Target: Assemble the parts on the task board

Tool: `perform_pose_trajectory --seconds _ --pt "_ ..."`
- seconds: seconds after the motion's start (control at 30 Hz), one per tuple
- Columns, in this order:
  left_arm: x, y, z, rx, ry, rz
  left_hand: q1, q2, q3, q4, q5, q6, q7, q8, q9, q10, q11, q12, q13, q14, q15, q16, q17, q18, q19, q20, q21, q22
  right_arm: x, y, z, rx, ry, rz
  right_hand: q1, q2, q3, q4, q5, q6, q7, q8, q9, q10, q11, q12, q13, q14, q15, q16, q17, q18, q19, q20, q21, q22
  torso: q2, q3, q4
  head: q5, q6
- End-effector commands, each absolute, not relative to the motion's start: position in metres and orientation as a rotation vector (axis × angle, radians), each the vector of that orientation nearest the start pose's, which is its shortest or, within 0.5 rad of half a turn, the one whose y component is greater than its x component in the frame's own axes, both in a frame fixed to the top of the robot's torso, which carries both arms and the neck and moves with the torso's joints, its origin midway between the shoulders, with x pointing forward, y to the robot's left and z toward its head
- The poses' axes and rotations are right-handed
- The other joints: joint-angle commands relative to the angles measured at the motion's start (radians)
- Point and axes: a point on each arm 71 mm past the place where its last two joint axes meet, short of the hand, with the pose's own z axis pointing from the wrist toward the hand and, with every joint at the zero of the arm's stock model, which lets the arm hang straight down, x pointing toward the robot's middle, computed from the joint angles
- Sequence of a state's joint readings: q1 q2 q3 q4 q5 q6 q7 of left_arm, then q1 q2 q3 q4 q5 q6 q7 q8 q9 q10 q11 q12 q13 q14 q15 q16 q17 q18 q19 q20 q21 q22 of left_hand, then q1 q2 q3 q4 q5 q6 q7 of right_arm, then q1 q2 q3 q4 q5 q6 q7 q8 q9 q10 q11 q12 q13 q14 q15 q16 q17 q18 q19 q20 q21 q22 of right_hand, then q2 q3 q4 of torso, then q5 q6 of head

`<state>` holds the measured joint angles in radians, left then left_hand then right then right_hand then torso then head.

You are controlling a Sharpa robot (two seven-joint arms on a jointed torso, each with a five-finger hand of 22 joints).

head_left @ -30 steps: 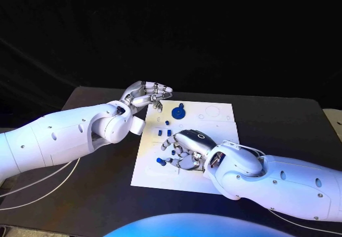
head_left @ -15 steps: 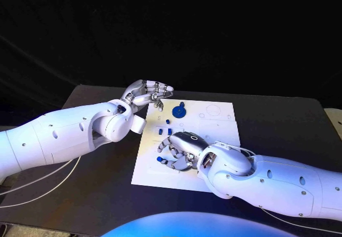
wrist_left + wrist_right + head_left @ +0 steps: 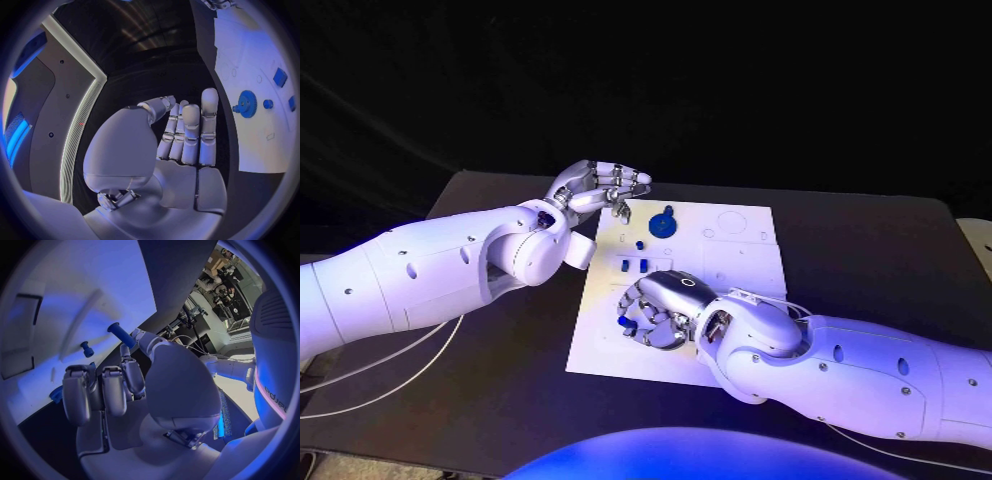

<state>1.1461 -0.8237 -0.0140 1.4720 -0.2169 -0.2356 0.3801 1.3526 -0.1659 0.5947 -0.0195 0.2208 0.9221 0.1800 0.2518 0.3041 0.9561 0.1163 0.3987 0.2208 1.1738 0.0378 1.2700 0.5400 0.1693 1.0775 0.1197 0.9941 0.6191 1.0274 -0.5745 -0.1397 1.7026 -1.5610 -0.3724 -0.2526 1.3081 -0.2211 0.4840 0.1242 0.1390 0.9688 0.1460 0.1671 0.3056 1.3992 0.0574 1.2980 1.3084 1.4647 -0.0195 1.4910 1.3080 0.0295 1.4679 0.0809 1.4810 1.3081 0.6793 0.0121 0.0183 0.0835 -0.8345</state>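
The step in hand looks like picking up one of the small blue parts from the near half of the white board (image 3: 733, 262), which lies in the middle of the black worktop (image 3: 877, 250). The right robot hand (image 3: 661, 308) is down over that part of the board, fingers curled toward a small blue piece (image 3: 625, 322) at its fingertips. In the right wrist view a blue peg (image 3: 120, 335) sits at the tip of one finger, with a smaller blue stud (image 3: 85, 347) just beside it on the board; whether the peg is truly pinched or only touched, I cannot tell. The left robot hand (image 3: 597, 190) hovers off the board's far left corner, fingers curled in with nothing in them. A blue gear (image 3: 662, 225) and two blue blocks (image 3: 633, 266) lie on the board between the hands.

The next move probably calls for a firm pinch on the peg before any lift, then carrying it to its hole.

Compared with a second ago, the right robot hand has slid toward the board's left edge and now covers the blue piece more closely; the left has stayed put.
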Motion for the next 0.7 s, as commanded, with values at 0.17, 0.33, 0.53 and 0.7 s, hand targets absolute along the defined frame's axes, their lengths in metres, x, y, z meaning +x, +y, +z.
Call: perform_pose_trajectory --seconds 0.17,0.33,0.53,0.7 --pt "0.4884 0.2044 -0.1944 -0.897 1.526 -1.553 -0.001 0.008 -0.005 -0.002 0.003 -0.005 0.000 0.004 0.001 -0.008 0.000 0.004 -0.001 -0.009 -0.001 0.003 0.000 0.016 -0.004 0.004 -0.006 -0.001 0.3634 -0.0280 -0.2593 -0.339 1.805 0.973 0.002 0.016 -0.004 0.001 -0.004 0.017 -0.005 0.012 0.003 0.010 -0.002 0.014 0.035 0.071 0.001 0.004 0.082 -0.011 0.075 0.005 0.005 0.233 0.000 0.0001 0.0005 0.000 -0.001" --pt "0.4883 0.2046 -0.1945 -0.898 1.527 -1.553 -0.001 0.008 -0.005 -0.002 0.003 -0.005 0.000 0.004 0.001 -0.008 0.000 0.004 -0.001 -0.009 -0.001 0.003 0.000 0.016 -0.004 0.004 -0.006 -0.001 0.3636 -0.0280 -0.2594 -0.337 1.801 0.972 0.007 0.027 -0.001 0.000 -0.005 0.034 -0.011 0.023 0.007 0.014 -0.008 0.022 0.043 0.071 -0.003 0.005 0.084 -0.012 0.075 0.001 0.008 0.234 0.001 -0.0001 0.0014 0.000 -0.003" --pt "0.4883 0.2051 -0.1946 -0.899 1.530 -1.551 -0.001 0.009 -0.006 -0.003 0.003 -0.005 0.000 0.006 0.002 -0.010 0.000 0.006 -0.002 -0.010 -0.001 0.004 -0.001 0.016 -0.004 0.004 -0.007 -0.001 0.3647 -0.0296 -0.2593 -0.331 1.791 0.964 0.009 0.032 0.000 -0.001 -0.006 0.040 -0.013 0.027 0.008 0.016 -0.010 0.025 0.046 0.072 -0.005 0.006 0.085 -0.012 0.076 0.000 0.009 0.235 0.000 -0.0001 0.0001 0.000 -0.003" --pt "0.4883 0.2054 -0.1947 -0.900 1.532 -1.550 -0.002 0.009 -0.006 -0.003 0.003 -0.005 0.000 0.006 0.002 -0.010 0.000 0.006 -0.002 -0.011 -0.001 0.004 -0.001 0.016 -0.004 0.004 -0.007 -0.001 0.3653 -0.0312 -0.2592 -0.328 1.784 0.958 0.010 0.035 0.001 -0.001 -0.006 0.042 -0.014 0.029 0.009 0.016 -0.011 0.027 0.047 0.072 -0.006 0.006 0.086 -0.012 0.076 -0.001 0.010 0.235 0.000 0.0004 0.0001 0.000 -0.004"
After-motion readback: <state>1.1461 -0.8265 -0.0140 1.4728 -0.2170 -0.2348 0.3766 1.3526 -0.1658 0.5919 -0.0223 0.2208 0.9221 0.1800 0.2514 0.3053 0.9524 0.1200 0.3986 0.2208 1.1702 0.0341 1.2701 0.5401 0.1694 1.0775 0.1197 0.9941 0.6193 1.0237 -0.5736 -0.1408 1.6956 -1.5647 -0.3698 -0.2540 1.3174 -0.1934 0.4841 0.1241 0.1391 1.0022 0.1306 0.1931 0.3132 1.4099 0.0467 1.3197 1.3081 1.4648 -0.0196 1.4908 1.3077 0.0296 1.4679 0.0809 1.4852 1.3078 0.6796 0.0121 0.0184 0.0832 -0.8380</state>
